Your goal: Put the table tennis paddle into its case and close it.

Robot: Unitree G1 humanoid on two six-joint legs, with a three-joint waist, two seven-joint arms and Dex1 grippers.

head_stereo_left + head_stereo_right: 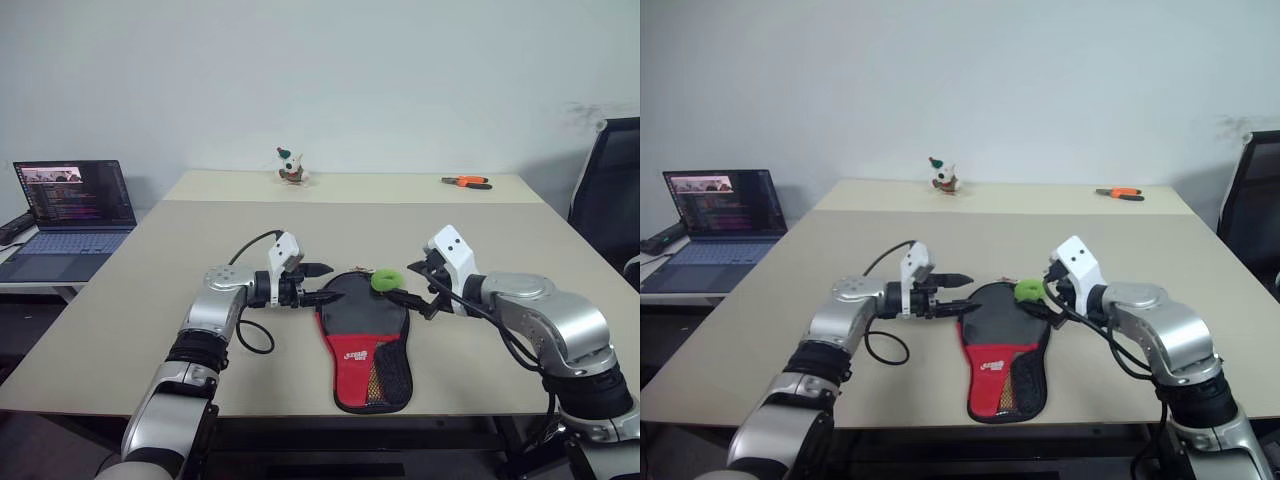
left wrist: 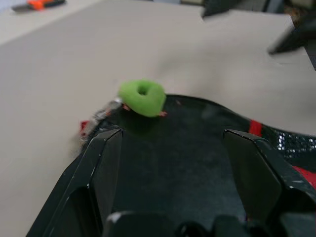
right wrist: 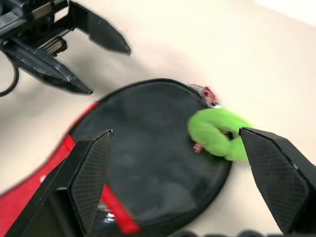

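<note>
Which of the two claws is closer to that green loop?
The right claw; the soft green loop lies by its fingertips, while the left claw hovers over the case's opposite edge.

case flat on table, green loop at top | L gripper & R gripper open, flanking it

Case lies on the desk near its front edge, midway; ring tag at the case's far end; pliers near far right corner; figurine at far edge; laptop left, off the desk.
</note>
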